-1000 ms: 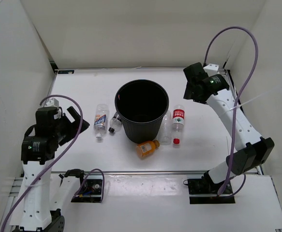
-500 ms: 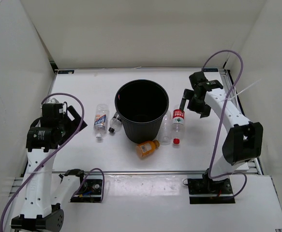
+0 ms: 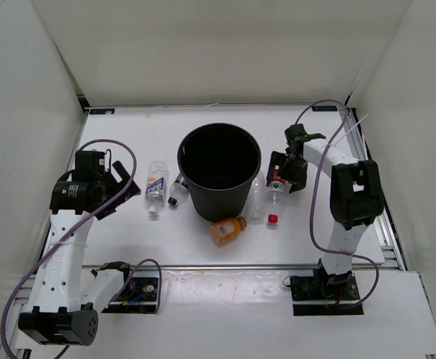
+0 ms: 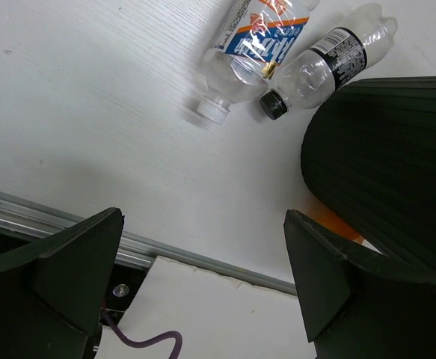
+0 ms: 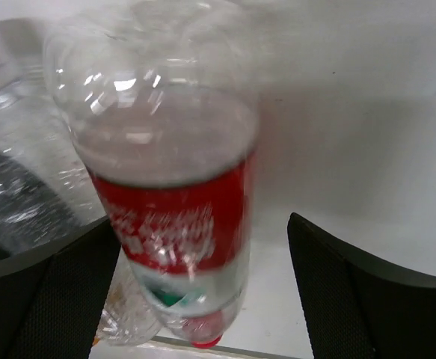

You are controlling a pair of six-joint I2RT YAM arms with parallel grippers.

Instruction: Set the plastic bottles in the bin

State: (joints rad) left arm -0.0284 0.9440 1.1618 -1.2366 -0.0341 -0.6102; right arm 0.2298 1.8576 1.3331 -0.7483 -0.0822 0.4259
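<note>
The black bin (image 3: 219, 169) stands at the table's middle. A blue-white labelled bottle (image 3: 155, 187) and a black-labelled bottle (image 3: 178, 190) lie to its left; both show in the left wrist view (image 4: 253, 48) (image 4: 324, 66). The orange bottle (image 3: 227, 229) lies in front of the bin. A plain clear bottle (image 3: 256, 200) and a red-labelled bottle (image 3: 276, 187) lie to its right. My right gripper (image 3: 286, 170) is open, its fingers either side of the red-labelled bottle (image 5: 174, 217). My left gripper (image 3: 122, 188) is open and empty, left of the blue-white bottle.
White walls enclose the table on three sides. An aluminium rail (image 3: 218, 265) runs along the table's front edge. The bin's ribbed wall (image 4: 390, 149) fills the right of the left wrist view. Purple cables loop off both arms.
My right arm has swung down and left from the back right corner, bringing its open gripper over the red-labelled bottle. My left gripper has dropped lower and turned toward the bottles.
</note>
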